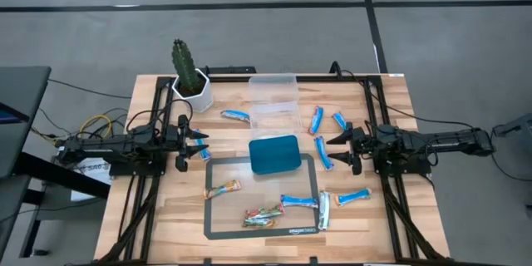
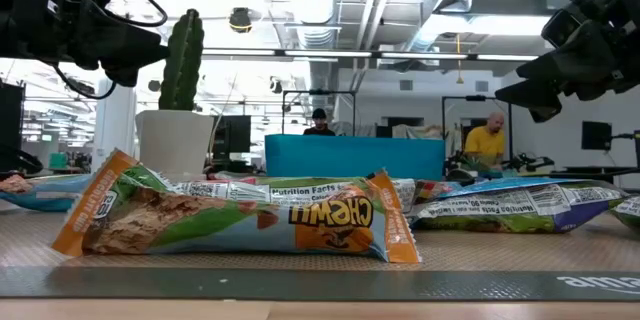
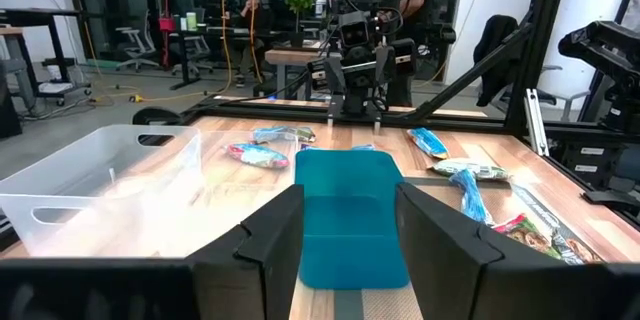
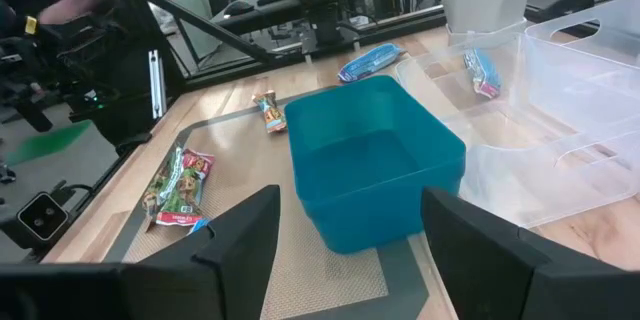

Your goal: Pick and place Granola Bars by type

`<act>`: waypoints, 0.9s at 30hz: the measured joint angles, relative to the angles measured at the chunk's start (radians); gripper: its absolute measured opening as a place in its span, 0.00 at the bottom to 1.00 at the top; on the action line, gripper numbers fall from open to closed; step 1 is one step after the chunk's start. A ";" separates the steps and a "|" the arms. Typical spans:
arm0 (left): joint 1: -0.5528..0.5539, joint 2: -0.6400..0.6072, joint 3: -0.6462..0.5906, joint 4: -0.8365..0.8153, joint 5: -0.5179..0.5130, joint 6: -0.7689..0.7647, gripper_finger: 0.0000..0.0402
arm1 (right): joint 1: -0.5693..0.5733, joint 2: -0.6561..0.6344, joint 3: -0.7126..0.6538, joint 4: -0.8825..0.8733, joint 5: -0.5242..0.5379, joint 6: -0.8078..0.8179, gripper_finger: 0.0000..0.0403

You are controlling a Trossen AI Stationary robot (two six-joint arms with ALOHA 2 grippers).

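Wrapped granola bars lie flat over the table. Blue-and-white ones (image 1: 235,115) (image 1: 317,120) (image 1: 323,151) (image 1: 299,201) (image 1: 353,196) are spread around a teal tray (image 1: 274,154). A tan/orange bar (image 1: 223,188) and multicoloured bars (image 1: 264,216) lie on a grey-bordered mat (image 1: 218,226); the tan bar (image 2: 240,218) fills the low view. My left gripper (image 1: 199,144) hovers open left of the tray, my right gripper (image 1: 332,148) open to its right, both facing it. Each wrist view shows the tray (image 3: 350,210) (image 4: 375,160) beyond open fingers.
A clear plastic bin (image 1: 274,104) stands just beyond the teal tray, toward the far edge. A potted cactus in a white pot (image 1: 189,75) sits at the far left corner. Black frame rails (image 1: 137,174) run along both sides of the table. People show in the room behind.
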 joint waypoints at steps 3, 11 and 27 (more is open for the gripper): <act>0.000 0.000 0.000 0.000 0.000 -0.006 0.37 | 0.000 0.000 0.000 0.000 0.000 0.000 0.58; 0.000 0.000 0.000 0.000 0.000 -0.006 0.37 | 0.000 0.000 0.000 0.000 0.000 0.000 0.58; 0.000 0.000 0.001 -0.001 0.114 -0.624 0.37 | 0.000 0.000 0.000 0.000 0.000 0.000 0.58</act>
